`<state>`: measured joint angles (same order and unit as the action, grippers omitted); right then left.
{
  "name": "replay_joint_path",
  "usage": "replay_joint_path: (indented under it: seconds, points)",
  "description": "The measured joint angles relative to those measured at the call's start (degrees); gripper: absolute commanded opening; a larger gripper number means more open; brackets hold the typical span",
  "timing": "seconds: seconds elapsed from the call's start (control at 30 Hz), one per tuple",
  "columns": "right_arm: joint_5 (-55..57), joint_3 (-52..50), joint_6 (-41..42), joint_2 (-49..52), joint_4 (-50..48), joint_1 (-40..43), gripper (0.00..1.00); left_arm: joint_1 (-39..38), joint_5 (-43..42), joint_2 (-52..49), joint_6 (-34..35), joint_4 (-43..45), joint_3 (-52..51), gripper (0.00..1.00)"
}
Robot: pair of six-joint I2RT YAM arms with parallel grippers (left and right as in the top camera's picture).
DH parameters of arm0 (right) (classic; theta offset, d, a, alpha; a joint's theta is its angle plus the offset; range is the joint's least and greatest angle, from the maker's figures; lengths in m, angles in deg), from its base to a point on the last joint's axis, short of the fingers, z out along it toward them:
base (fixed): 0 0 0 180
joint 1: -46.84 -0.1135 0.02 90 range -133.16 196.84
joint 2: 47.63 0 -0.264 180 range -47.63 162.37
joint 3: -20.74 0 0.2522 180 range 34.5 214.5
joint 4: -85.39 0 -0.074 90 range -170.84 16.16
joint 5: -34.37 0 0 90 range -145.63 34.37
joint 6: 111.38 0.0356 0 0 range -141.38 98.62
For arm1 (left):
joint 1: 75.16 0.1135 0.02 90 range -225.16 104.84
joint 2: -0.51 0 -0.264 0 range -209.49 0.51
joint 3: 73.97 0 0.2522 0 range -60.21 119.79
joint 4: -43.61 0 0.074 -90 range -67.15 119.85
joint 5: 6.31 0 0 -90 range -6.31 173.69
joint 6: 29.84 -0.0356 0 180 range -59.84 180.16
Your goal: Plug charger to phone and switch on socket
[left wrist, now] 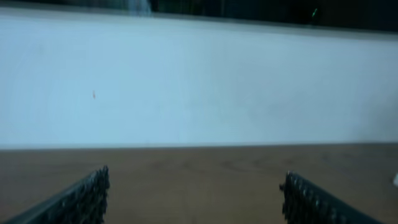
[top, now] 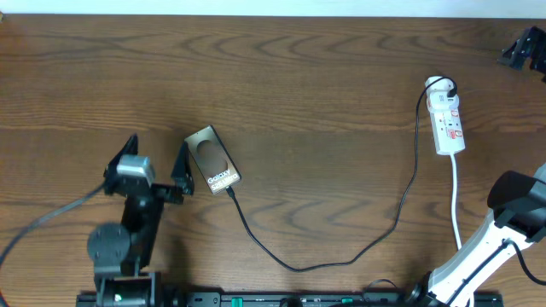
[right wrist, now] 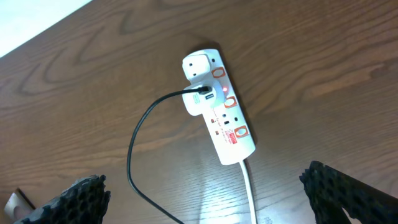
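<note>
jaws, both pairs, stand wide apart and carry nothing. my left gripper (top: 155,155) is moving high above the table beside the phone (top: 212,159), on the side turned away from the socket (top: 448,119). its fingers aim past the phone, so the left wrist view gives only the table (top: 324,51) and a pale wall (left wrist: 199,81). my right gripper (right wrist: 205,186) hangs above the socket, well apart from the phone, fingers spread to either side of the strip, a pose that suits gripping rather than pressing a switch. the charger (top: 294,266) leaves the phone's near corner, loops across the table and ends at the socket, where its adapter sits plugged in. a small red glow shows beside that adapter, so i judge the switch is probably on. the tip touches the phone, but whether it is fully seated is too small to tell. with both ends joined, open and empty jaws fit a task near its close.
</note>
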<state>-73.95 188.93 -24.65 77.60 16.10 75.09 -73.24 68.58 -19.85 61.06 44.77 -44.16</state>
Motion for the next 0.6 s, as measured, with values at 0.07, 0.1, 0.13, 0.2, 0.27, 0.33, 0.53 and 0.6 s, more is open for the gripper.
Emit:
replay_joint_path:
  seconds: [0.07, 0.1, 0.13, 0.2, 0.27, 0.33, 0.53, 0.6]
  points:
    - [0.0, 0.0, 0.0, 0.0, 0.0, 0.0, 0.99, 0.3, -0.6, 3.4, -1.3, 1.4, -2.5, 0.87]
    - [0.0, 0.0, 0.0, 0.0, 0.0, 0.0, 0.99, 0.4, -1.0, 5.0, -2.0, 1.6, -3.8, 0.87]
    - [0.0, 0.0, 0.0, 0.0, 0.0, 0.0, 0.99, 0.5, -1.3, 6.2, -2.5, 1.6, -4.7, 0.87]
    - [0.0, 0.0, 0.0, 0.0, -0.1, 0.0, 0.99, 1.1, -1.5, 8.3, -3.1, 1.7, -6.8, 0.87]
    - [0.0, 0.0, 0.0, 0.0, 0.0, 0.0, 0.99, 1.9, -1.5, 10.6, -3.7, 1.8, -9.1, 0.87]
    - [0.0, 0.0, 0.0, 0.0, 0.0, 0.0, 0.99, 2.2, -1.5, 12.9, -4.0, 1.6, -11.6, 0.87]
    - [0.0, 0.0, 0.0, 0.0, 0.0, 0.0, 0.99, 2.9, -1.6, 19.2, -4.2, -2.5, -15.7, 0.87]
    - [0.0, 0.0, 0.0, 0.0, 0.0, 0.0, 0.99, 3.3, -1.7, 19.7, -4.2, -3.5, -15.7, 0.87]
